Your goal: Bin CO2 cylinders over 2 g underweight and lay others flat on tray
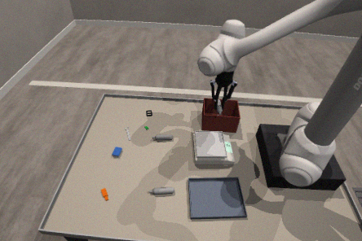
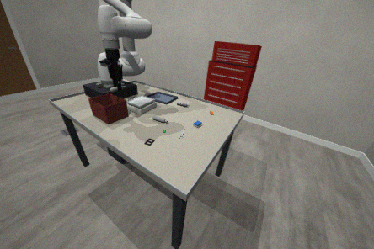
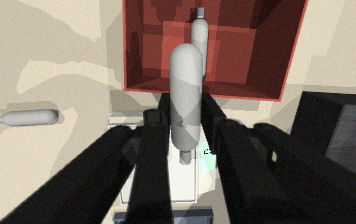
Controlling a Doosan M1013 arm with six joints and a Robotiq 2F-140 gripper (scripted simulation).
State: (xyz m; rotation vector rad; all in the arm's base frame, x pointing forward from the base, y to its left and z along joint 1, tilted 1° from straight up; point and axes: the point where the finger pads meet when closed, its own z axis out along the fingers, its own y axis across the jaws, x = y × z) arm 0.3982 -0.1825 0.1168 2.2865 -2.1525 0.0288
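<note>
My gripper [image 3: 185, 105] is shut on a grey CO2 cylinder [image 3: 185, 100] and holds it just above the near rim of the dark red scrap bin [image 1: 220, 115]; it also shows in the top view [image 1: 219, 107]. A second cylinder [image 3: 199, 37] lies inside the bin [image 3: 215, 47]. Two more cylinders lie on the table: one [image 1: 163, 138] left of the white scale [image 1: 213, 147], one [image 1: 163, 190] left of the blue-grey tray [image 1: 216, 198]. The tray holds nothing. The scale platform holds nothing.
Small clutter lies at the table's left: a blue block [image 1: 117, 151], an orange piece [image 1: 105, 194], a green bit [image 1: 146, 128], a black square ring [image 1: 149, 113], a thin white stick [image 1: 128, 133]. The arm's black base [image 1: 298, 163] stands at the right. A red tool cabinet [image 2: 230, 76] stands beyond the table.
</note>
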